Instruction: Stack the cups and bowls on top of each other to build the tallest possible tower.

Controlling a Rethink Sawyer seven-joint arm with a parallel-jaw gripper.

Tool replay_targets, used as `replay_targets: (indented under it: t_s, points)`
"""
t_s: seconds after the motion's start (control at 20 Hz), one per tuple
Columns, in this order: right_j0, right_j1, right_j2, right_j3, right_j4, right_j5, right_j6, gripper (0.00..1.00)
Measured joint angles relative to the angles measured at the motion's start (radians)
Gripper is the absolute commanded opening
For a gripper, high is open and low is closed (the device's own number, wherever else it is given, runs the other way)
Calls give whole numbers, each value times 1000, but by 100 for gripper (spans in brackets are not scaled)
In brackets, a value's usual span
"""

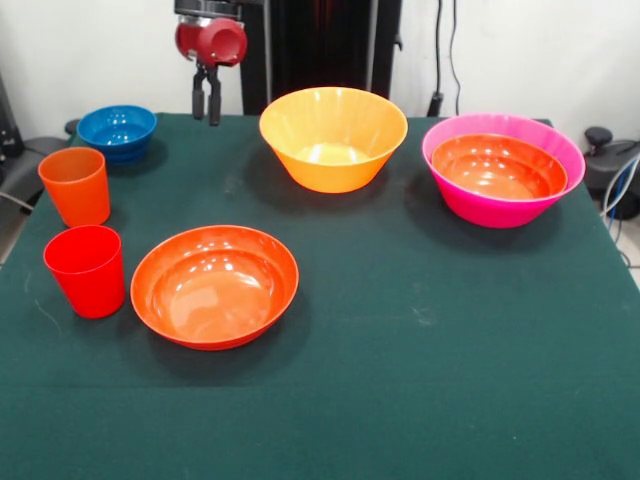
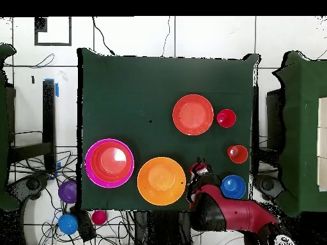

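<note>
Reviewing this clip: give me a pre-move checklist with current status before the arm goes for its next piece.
1. Gripper carries nothing: ok, it hangs above the table's far edge.
2. Tower base set: ok, a red-orange bowl sits nested in the pink bowl.
3. Loose red-orange bowl upright and unobstructed: ok.
4. Orange cup and red cup upright, apart: ok.
5. All bowls on the table: not ok, a purple bowl lies on the floor.

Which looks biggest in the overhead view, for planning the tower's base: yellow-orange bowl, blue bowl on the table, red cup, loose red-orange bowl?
1. yellow-orange bowl
2. loose red-orange bowl
3. blue bowl
4. red cup
The blue bowl is only a little wider than the cup.
</note>
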Motion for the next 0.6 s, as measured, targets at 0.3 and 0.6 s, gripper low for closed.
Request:
replay_targets:
  t_s: [0.3, 0.6]
  points:
    - [-15, -24, 51, 12, 0, 21, 0, 100]
    - [-44, -29, 114, 34, 0, 30, 0, 100]
